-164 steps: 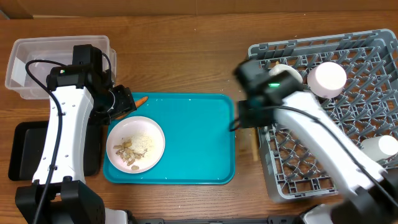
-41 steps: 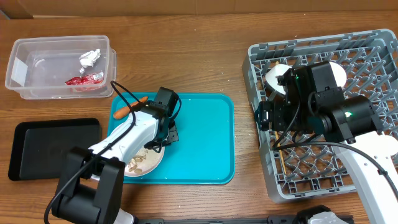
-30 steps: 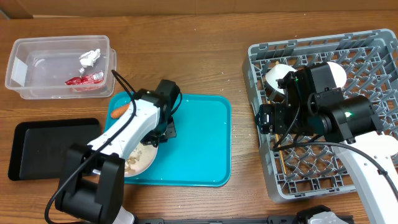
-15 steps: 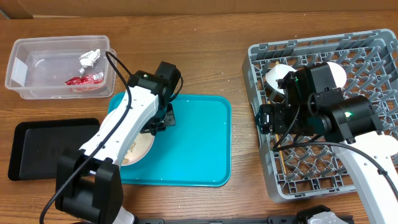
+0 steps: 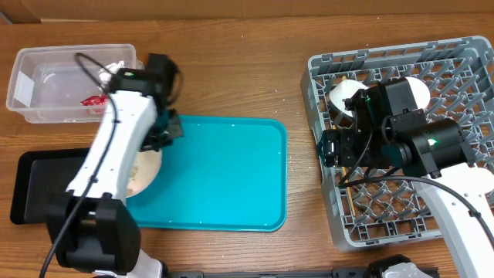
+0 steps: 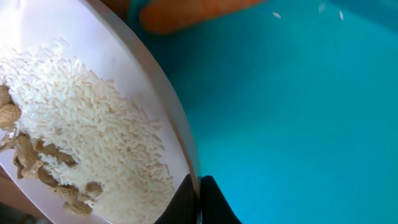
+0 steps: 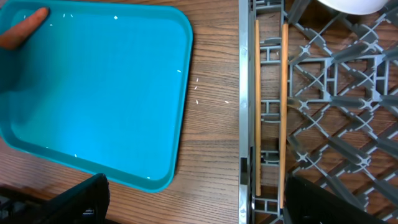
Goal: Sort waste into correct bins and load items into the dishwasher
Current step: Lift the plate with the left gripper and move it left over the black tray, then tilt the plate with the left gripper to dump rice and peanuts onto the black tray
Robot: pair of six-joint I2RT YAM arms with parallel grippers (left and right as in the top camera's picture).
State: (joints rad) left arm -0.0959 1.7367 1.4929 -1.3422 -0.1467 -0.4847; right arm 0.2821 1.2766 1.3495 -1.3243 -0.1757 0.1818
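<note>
- Plate [image 6: 163,93] rim is clenched between the fingers of my left pincer [image 6: 199,196], which is closed tight on the edge.
- On the plate, white rice [image 6: 106,130] lies in a loose heap, with beige nut scraps [image 6: 37,165] along its lower left side.
- A carrot [image 6: 186,9] shows just past the plate's far rim, by the edge of the teal tray [image 5: 224,177].
- From overhead, the plate is at the tray's left end, half hidden under my left arm and reaching toward the black tray [image 5: 38,185]. It is lifted, not resting.
- Behind the left arm is the clear tub [image 5: 31,100], with a red wrapper [image 5: 94,100] inside.
- My right pincer [image 7: 205,205] is spread wide and grasps nothing. It hangs over the bare wood between the teal tray and the dish rack [image 5: 463,69].
- Two chopsticks [image 7: 256,106] lie side by side in the rack's left edge, parallel to that edge.
- Further into the rack, one white bowl [image 5: 346,96] sits near the back left, and a second bowl [image 5: 417,91] to its right is partly covered by my right arm.
</note>
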